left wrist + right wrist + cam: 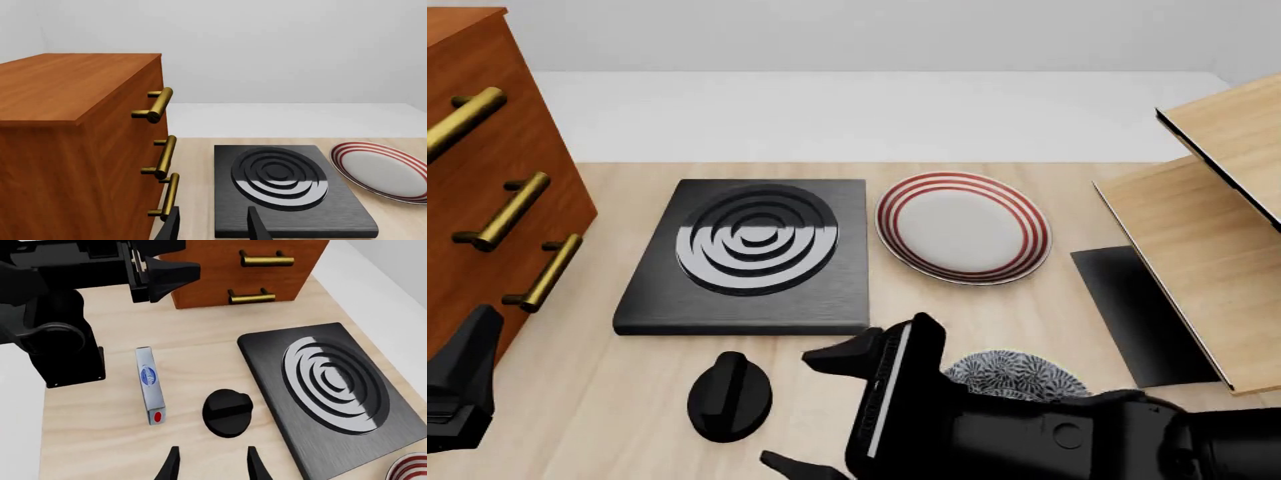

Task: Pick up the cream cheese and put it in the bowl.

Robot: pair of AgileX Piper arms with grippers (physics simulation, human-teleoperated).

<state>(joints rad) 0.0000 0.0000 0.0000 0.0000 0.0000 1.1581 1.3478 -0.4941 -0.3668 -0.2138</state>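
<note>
Plainly, the risks here run from the bulky furniture down to the little carton.

Cabinet (73, 145): close beside the left hand (213, 227), whose two fingers stand apart and empty; a careless swing could catch the brass handles (163, 157).

Tabletop (1001, 320): carries everything; the cream cheese lies low on it, so a steep descent may jam the fingertips into the wood.

Stove plate (327, 390): ahead of the right hand and off to one side; not in the reach path, I judge.

Bowl (1014, 378): mostly hidden under the right arm in the front view, so its exact place under the arm is hard to read; a blind drop could strike the rim or miss.

Right hand (212, 465): released, fingers spread, nothing held, hovering above the wood.

Knob (227, 412): just ahead of the right hand, beside the carton's near end; a finger may knock it.

Cream cheese (150, 385): ahead of the right hand and off to the side, near the left arm's base (60, 350), apart from the fingers. It lies flat, so a nudge may shift it.
</note>
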